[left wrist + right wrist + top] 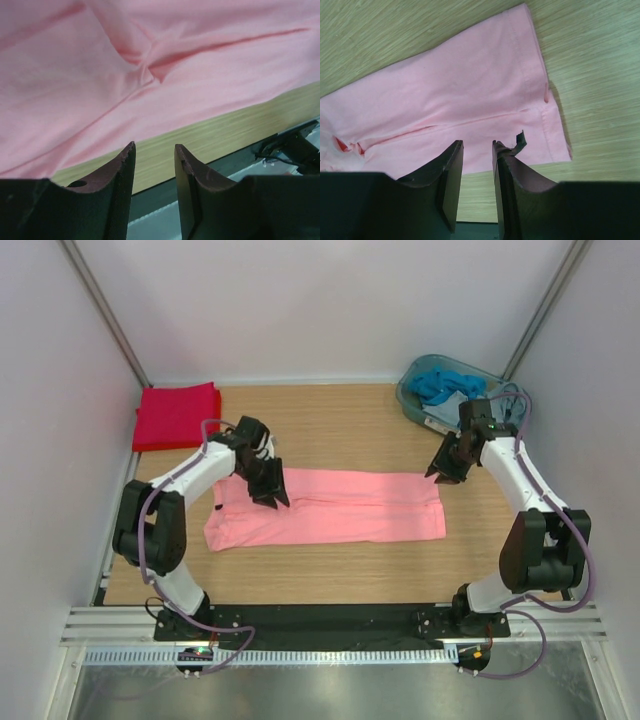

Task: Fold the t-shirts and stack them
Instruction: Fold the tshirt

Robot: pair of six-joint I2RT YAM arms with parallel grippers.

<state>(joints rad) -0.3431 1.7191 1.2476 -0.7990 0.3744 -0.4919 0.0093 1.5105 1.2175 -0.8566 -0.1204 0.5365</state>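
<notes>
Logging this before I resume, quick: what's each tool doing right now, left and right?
Left tool: open, narrow gap, holding nothing, over the pink t-shirt.
Right tool: open, narrow gap, holding nothing, over that shirt's end.

Bright, even, diffuse light; shadows faint and soft. Wrist views slightly blurred; near fingers (pixel 112 200) dark, out of focus.

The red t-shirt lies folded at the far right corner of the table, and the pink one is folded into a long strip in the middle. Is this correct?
Not quite. The top external view shows the folded red t-shirt at the far left corner, not the far right. The pink t-shirt is indeed folded into a long strip in the middle.
</notes>
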